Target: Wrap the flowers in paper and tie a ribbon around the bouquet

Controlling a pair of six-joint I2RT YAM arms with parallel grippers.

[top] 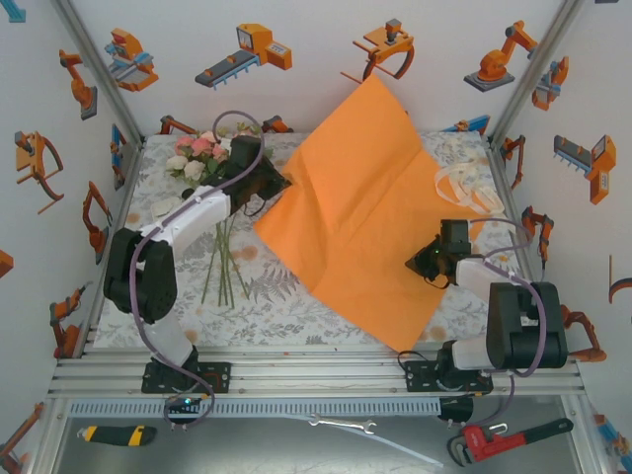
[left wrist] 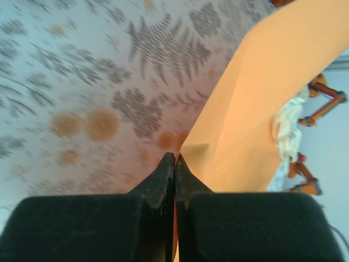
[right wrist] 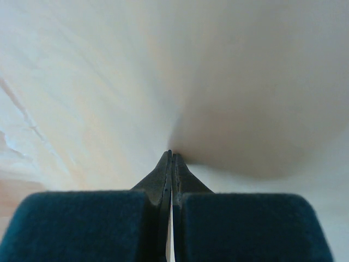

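Large bright orange sheet of thin paper [top: 365, 188] lies diagonally across the grey leaf-print tablecloth [top: 276, 296], to the right of the pink and cream roses [top: 200, 153]. Left gripper [left wrist: 174, 156] pinches its edge and right gripper [right wrist: 172, 153] touches it further in, jaws closed.

Orange paper [top: 365, 197] spreads across a leaf-print tablecloth [top: 276, 301], its far corner rising against the back wall [top: 326, 59]. The left gripper [top: 282, 184] meets the paper's left corner, the right gripper [top: 415, 265] its near right part. Pink and cream flowers [top: 202, 153] lie at far left, partly under the left arm [top: 188, 222], stems [top: 225, 267] pointing toward the arms' bases. A cream ribbon [top: 469, 188] lies bunched at far right. A utility knife [top: 117, 434], spanner [top: 341, 425] and pipe wrench [top: 509, 439] rest on the metal shelf [top: 247, 449] in front.
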